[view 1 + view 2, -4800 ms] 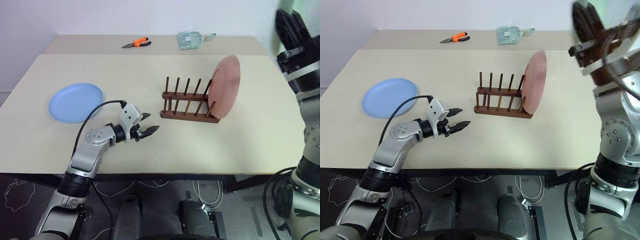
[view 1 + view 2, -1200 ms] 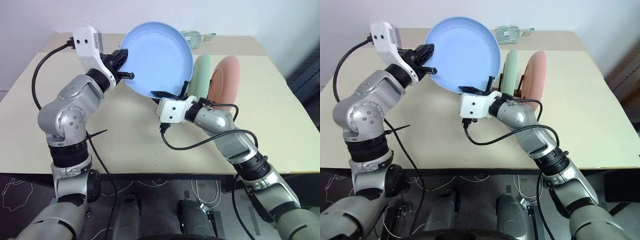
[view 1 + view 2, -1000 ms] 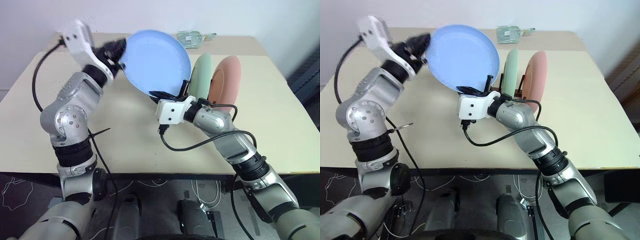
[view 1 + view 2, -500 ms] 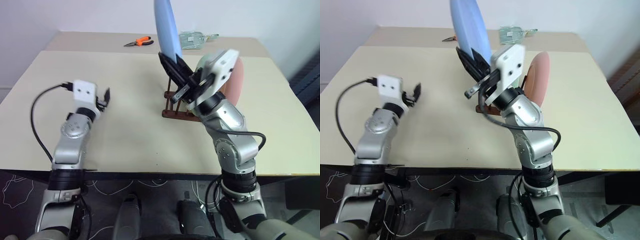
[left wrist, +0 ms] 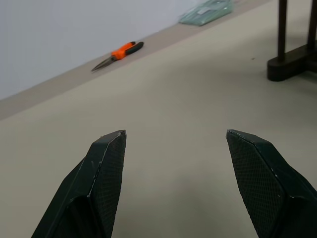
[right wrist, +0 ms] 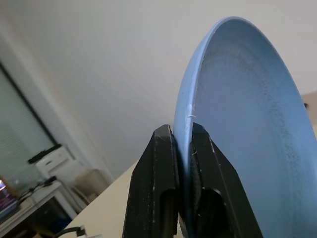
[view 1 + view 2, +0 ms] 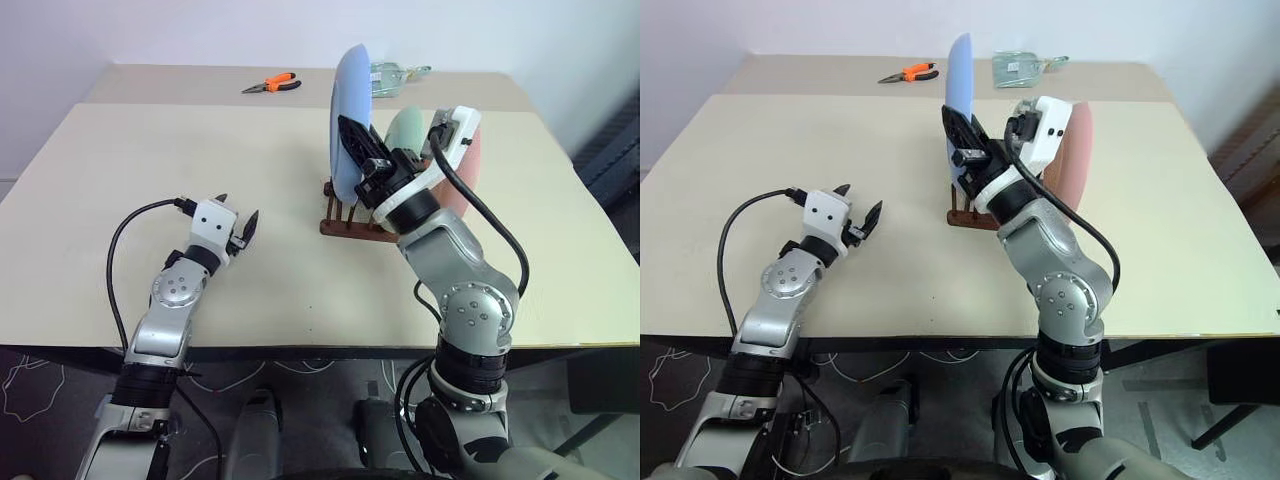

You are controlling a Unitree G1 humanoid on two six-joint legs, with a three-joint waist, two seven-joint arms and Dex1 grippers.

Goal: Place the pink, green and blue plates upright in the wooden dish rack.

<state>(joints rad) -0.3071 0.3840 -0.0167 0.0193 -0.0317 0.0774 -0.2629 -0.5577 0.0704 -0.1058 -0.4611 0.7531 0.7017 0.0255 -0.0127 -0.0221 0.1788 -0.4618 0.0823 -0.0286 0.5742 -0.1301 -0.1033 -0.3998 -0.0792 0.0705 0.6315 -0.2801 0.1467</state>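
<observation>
a beige table (image 7: 250,300) fills the middle of the head view. at centre right stands a dark wooden rack (image 7: 345,222) with upright pegs. the right gripper (image 7: 352,143) pinches the rim of the blue plate (image 7: 348,120), jaws closed tight on it, holding the plate on edge above the left end of the rack; whether its lower edge touches the rack is hidden. in the right wrist view the two black fingers (image 6: 157,188) clamp the blue rim between them. behind the arm, the green plate (image 7: 408,128) and the pink plate (image 7: 470,160) stand upright toward the right end of the rack. at lower left, the left gripper (image 7: 238,228) sits low over bare table, jaws wide apart and holding nothing. orange pliers (image 7: 270,84) lie at the upper centre, and a pale green packet (image 7: 395,75) lies to their right.
</observation>
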